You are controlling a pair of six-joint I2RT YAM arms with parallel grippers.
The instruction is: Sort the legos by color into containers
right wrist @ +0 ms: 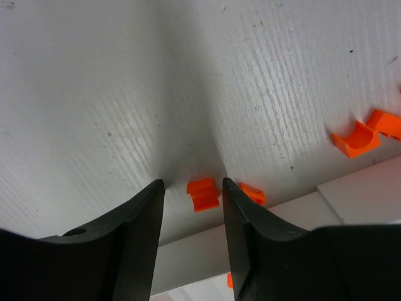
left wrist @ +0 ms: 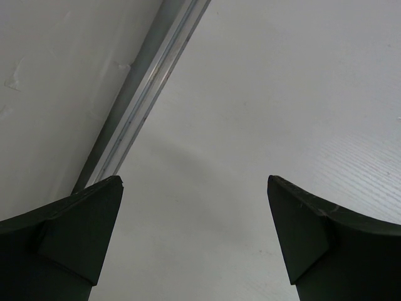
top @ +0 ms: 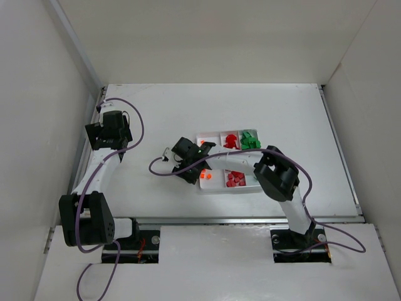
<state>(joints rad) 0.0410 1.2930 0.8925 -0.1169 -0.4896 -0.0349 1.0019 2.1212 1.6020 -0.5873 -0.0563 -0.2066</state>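
Top external: white tray (top: 208,139) on white table (top: 269,106), white walls (top: 207,37).

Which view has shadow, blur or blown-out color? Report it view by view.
Top external: flat, even light; the orange legos glow oversaturated. Left wrist: the left gripper shows dark, soft-edged fingers, and the table is faintly shaded. Right wrist: a dark shadow wedge runs up from the right gripper; the orange brick there is crisp.
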